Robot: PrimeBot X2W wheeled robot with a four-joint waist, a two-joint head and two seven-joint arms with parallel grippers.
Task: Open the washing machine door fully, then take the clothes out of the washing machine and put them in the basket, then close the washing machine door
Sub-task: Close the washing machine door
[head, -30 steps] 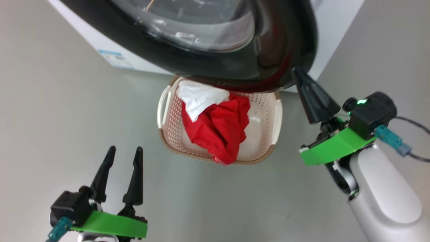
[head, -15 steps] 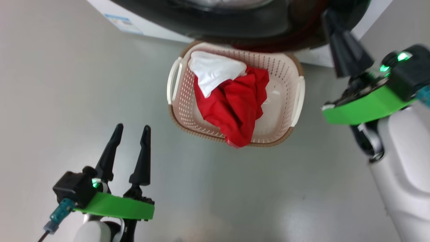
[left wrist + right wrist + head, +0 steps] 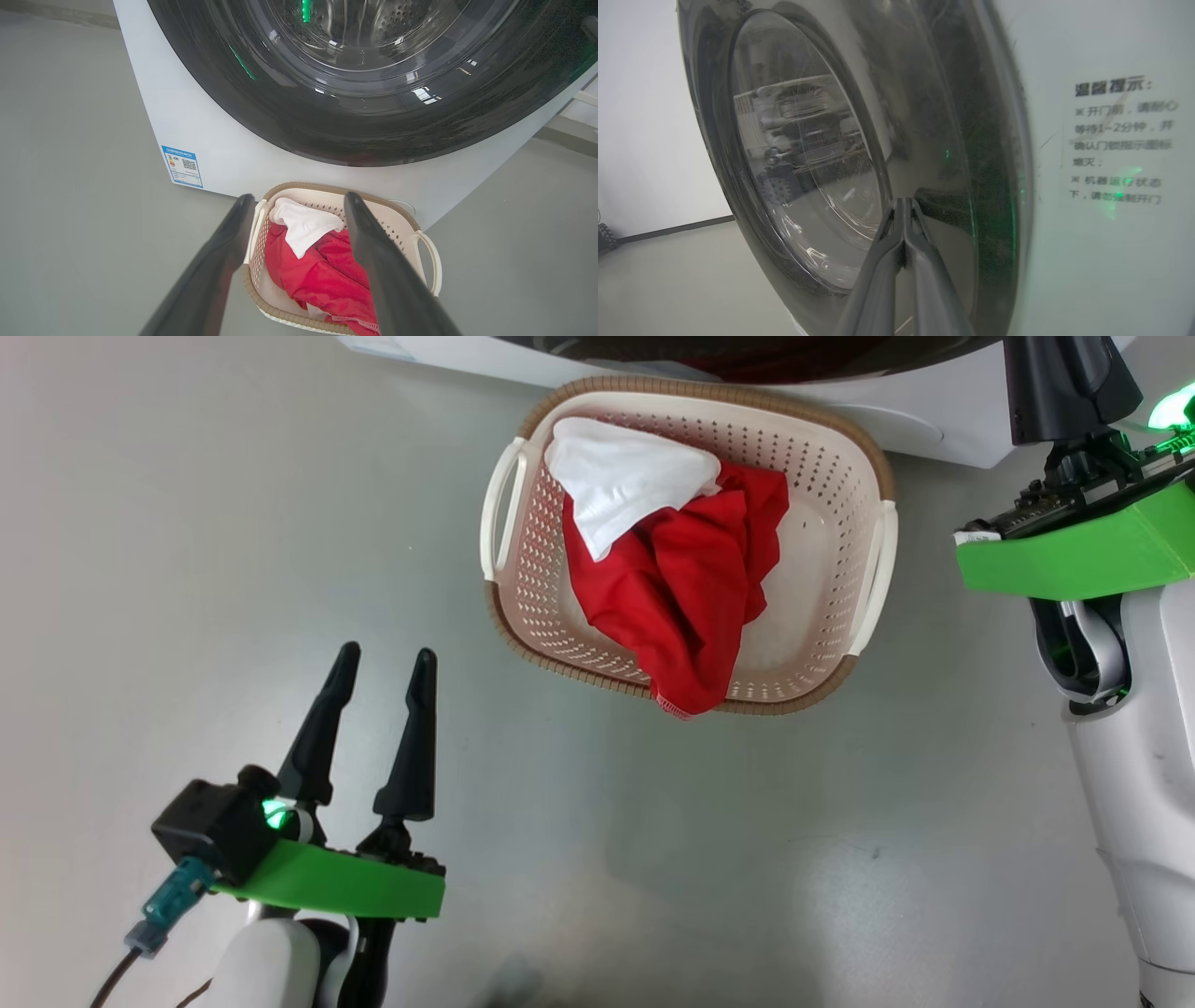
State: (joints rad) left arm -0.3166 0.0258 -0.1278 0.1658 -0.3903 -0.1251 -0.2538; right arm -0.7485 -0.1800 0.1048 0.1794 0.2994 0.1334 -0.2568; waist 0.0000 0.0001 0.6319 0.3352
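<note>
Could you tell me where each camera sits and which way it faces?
Head view: on the head, facing down at the basket of clothes; left gripper open lower left, right gripper and forearm at right.
Left wrist view: on that wrist, facing along its open fingers to the basket and washing machine door.
Right wrist view: on that wrist, facing along its shut fingers to that door's glass.
Shared: head and left wrist views both show the basket.

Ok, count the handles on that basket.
2: a left handle and a right handle, one on each short side of the basket. None looks hidden.
</note>
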